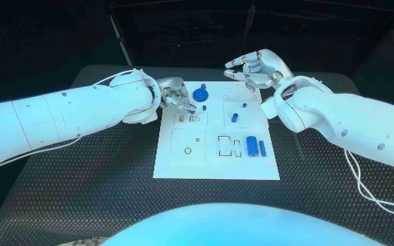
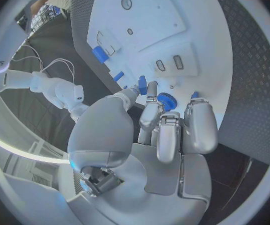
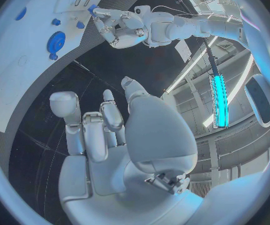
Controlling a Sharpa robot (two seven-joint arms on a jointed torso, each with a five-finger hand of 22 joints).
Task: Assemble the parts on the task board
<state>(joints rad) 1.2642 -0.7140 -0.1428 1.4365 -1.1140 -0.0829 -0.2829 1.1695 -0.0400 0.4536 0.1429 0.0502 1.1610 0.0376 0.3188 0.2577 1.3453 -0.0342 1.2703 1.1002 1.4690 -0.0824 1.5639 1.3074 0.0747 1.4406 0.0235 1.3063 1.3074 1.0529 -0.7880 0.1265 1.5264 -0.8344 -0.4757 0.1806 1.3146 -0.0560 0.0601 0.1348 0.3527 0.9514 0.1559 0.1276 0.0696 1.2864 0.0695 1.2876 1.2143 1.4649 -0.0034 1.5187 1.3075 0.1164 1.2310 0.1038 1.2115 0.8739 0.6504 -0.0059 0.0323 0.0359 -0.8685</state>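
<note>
Left hand (image 1: 176, 99) at centre frame pinches a largely hidden blue part (image 1: 191, 111); right hand (image 1: 258, 69), upper right, spread and empty.

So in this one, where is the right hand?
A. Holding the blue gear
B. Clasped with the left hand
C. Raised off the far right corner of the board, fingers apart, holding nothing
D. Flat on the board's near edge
C: the right hand hovers by the board's far right corner, fingers spread and empty; the gear lies on the board.
</note>
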